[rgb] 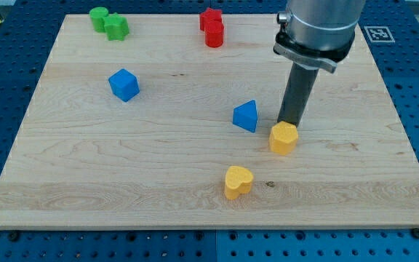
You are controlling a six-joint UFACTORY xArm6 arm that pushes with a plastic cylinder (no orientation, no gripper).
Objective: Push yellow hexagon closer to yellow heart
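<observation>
the rod has no claw, so there is nothing to be apart or together; it ends in the tip [291, 124], which stands right behind the yellow hexagon [284, 137], at about 12 o'clock of it and seemingly touching its upper edge. the yellow heart [238, 181] lies near, at about 7 o'clock from the hexagon, with bare wood between the two.

the risk, as a judgement: the tip sits a little to the 1 o'clock side of the hexagon, not exactly opposite the heart. if the push goes straight toward 6 o'clock, the hexagon may slide past the heart on its 3 o'clock side and end no closer. an off-centre contact could also make the hexagon turn and slip off the tip sideways. too long a push could knock the heart toward the edge of the wooden board [64, 182] at 6 o'clock. the blue triangle block [246, 116] is just at 10 o'clock of the hexagon, and a sideways move of the rod could catch it.

count: two yellow blocks; two blue blocks, the triangle one and the blue cube [124, 84]; two green blocks [108, 23] touching each other; two red blocks [212, 28] touching each other; eight in all, one rod, one board.
</observation>
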